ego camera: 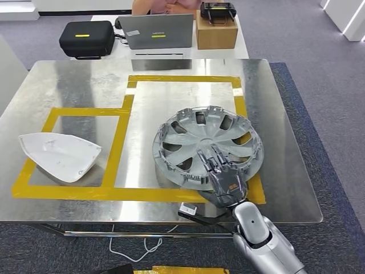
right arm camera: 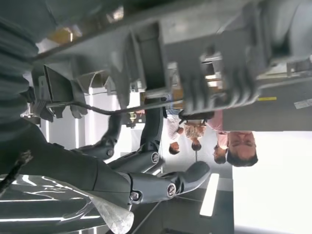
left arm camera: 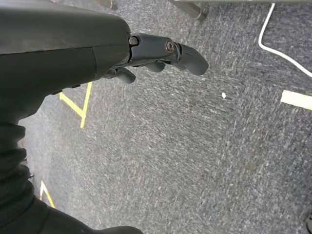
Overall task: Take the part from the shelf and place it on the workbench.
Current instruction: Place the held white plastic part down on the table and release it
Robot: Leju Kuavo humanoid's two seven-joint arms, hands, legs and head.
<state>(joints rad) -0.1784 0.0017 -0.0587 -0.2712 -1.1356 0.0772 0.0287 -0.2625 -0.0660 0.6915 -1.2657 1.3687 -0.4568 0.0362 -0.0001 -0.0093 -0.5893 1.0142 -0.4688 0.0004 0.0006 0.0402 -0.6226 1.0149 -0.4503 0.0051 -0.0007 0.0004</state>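
Lying on workbench [ego camera: 279,188]: one hubcap [ego camera: 206,145], gripped by right hand [ego camera: 223,177]; one white shell [ego camera: 58,155]; left hand [left arm camera: 162,53] loose, empty.

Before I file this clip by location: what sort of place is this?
Probably a robotics lab or test bay: a metal workbench marked with yellow tape, a car wheel cover on it, and a laptop on a desk behind.

Lab: taped steel workbench [ego camera: 77,85], laptop [ego camera: 155,32]
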